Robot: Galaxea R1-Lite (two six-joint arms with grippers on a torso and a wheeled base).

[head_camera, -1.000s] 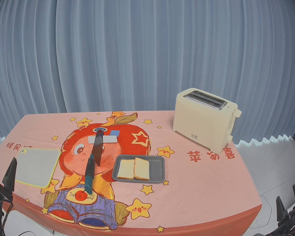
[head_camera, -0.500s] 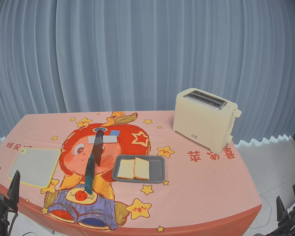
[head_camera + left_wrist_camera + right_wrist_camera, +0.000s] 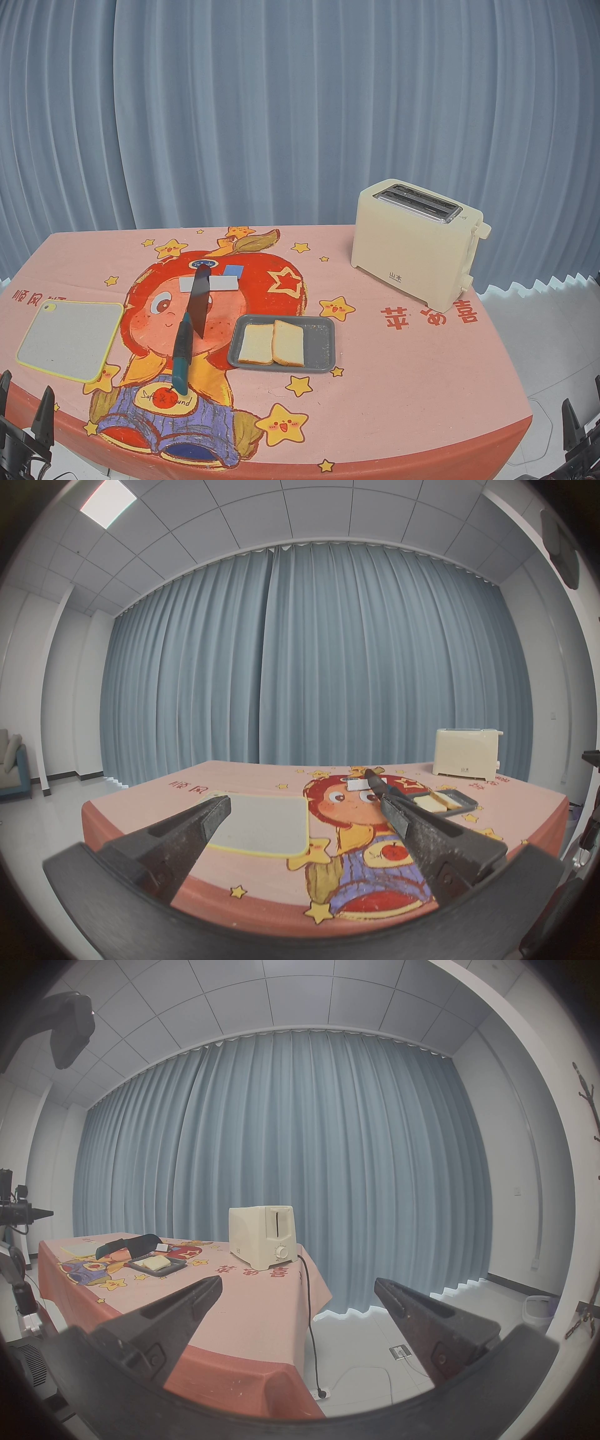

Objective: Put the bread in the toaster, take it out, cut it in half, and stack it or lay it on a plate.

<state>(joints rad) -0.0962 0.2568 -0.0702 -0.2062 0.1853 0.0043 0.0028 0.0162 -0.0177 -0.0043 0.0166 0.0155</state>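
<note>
Left gripper [image 3: 25, 406] is down from the near-left corner of the cutting board [image 3: 69, 337] a second ago to below the table edge, at the cutting board's 7 o'clock. Nothing on the table has shifted.

Head view: two bread halves [image 3: 272, 344] lie side by side, edges meeting, on the grey plate [image 3: 322, 350]. At the plate's 9 o'clock, just beside it, the knife [image 3: 190, 325] lies free on the cloth. At 2 o'clock, well apart, the toaster [image 3: 412, 244] has empty slots. At 4 o'clock, off the table's near right corner, hangs the right gripper [image 3: 581, 425].

Left wrist view: left gripper [image 3: 304, 805] spread wide, holding nothing, cutting board [image 3: 262, 824] and knife [image 3: 375, 783] beyond it.

Right wrist view: right gripper [image 3: 299, 1284] wide too, nothing in it, toaster [image 3: 262, 1235] ahead.

I read the task as done: bread cut and plated, both arms clear. Whether it was toasted I can't tell.
</note>
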